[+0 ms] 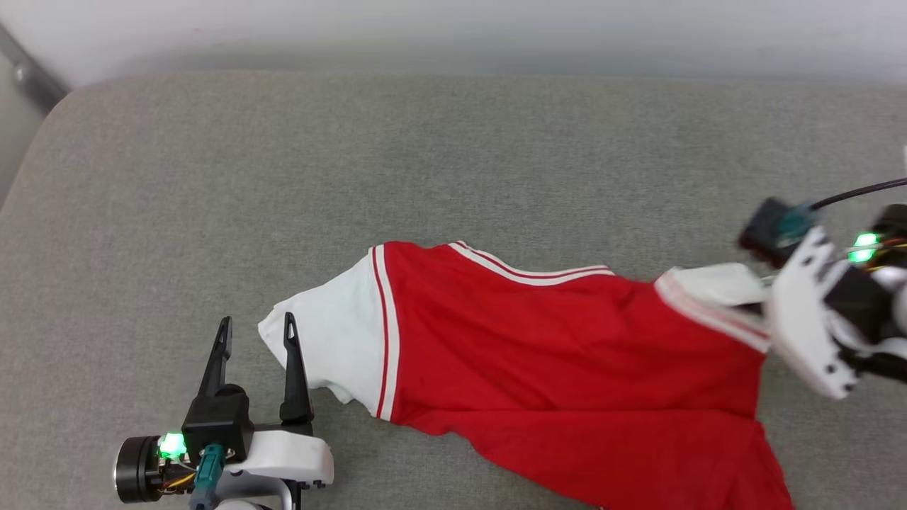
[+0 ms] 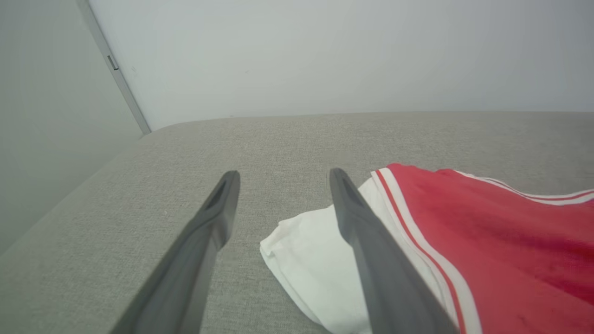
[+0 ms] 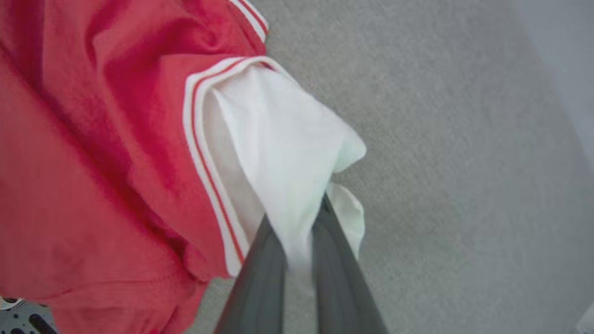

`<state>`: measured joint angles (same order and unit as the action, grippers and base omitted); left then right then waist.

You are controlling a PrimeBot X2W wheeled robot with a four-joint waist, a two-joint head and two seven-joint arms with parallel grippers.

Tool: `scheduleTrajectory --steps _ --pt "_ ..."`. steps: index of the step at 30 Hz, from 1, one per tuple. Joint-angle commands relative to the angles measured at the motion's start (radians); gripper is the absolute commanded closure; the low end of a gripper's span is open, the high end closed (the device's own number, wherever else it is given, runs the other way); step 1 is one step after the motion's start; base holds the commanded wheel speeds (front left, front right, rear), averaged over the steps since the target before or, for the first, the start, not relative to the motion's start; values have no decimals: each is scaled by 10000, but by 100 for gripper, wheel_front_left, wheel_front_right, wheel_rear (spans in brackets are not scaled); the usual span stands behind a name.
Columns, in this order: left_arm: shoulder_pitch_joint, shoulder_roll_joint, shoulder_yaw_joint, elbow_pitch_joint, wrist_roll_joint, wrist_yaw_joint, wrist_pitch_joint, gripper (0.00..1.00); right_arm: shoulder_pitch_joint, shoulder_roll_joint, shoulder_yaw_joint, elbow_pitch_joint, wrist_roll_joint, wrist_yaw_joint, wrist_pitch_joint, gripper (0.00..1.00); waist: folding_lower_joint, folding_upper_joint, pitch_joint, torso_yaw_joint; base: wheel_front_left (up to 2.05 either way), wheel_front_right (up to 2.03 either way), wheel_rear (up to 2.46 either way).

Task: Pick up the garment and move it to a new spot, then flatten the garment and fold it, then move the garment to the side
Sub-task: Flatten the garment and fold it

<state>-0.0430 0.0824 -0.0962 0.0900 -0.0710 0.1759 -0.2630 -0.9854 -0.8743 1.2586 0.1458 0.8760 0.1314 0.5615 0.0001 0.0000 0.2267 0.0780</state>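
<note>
While my right gripper pinches the garment's right sleeve, my spread-open left gripper hovers at the left sleeve, the cloth stretched left to right.

Grey woven-fabric bench spread across the head view, rounded corner at ten o'clock. Pale plain wall behind at twelve o'clock. Grey metal strip slanting at ten o'clock.
</note>
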Motion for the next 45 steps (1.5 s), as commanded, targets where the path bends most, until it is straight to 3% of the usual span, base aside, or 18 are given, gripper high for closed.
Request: scheduleTrajectory --steps 1,5,9,19,21,22,28,29,34,39,42,45 --pt "181 -48 17 -66 55 -47 -25 0 -159 -493 -139 223 246 -14 -282 100 -1 0 -114 -126 0 0 0" --pt "203 -72 83 -153 50 -77 -25 0 171 -1258 -467 1001 734 -14 -625 100 -1 0 11 -157 0 0 0" --pt "230 -92 100 -154 70 -141 -25 0 782 -1447 -704 1988 1332 -14 -739 100 -1 0 187 -144 0 0 0" --pt "14 -52 179 8 205 -258 -25 0 2432 -273 -740 4143 2034 -9 -1357 100 -1 0 341 -72 0 0 0" --pt "28 15 219 90 238 -308 -25 0 2402 -164 -835 4280 1916 -9 -1708 14 -1 0 138 -155 0 0 0" --pt "25 56 234 141 242 -336 -25 0 2364 -168 -922 4305 1856 -9 -1958 0 -1 0 9 -193 0 0 0" --pt "-128 374 366 385 282 -508 -25 0 2359 -582 -1473 4257 1253 -13 -3820 0 -1 0 -819 -497 0 0 0" --pt "-332 636 461 559 323 -598 -25 0 2384 -786 -1942 4112 954 -13 -4784 0 -1 0 -1124 -711 0 0 0" --pt "-883 1217 527 913 363 -902 92 0 2682 -765 -3275 3863 384 -11 -6574 0 -1 0 -1479 -1091 0 0 0" --pt "-1882 1893 400 1220 391 -1511 792 0 3478 124 -5376 4013 -573 -11 -8079 0 -1 0 -1585 -1376 0 0 0" --pt "-2590 2274 292 1494 336 -1961 1264 0 4270 1041 -6972 3680 -1609 -11 -8253 0 -1 0 -1543 -1536 0 0 0" --pt "-3330 2558 125 1683 289 -2369 1921 0 5453 2256 -9021 2488 -2944 -11 -8258 0 -1 0 -1456 -1642 0 0 0"
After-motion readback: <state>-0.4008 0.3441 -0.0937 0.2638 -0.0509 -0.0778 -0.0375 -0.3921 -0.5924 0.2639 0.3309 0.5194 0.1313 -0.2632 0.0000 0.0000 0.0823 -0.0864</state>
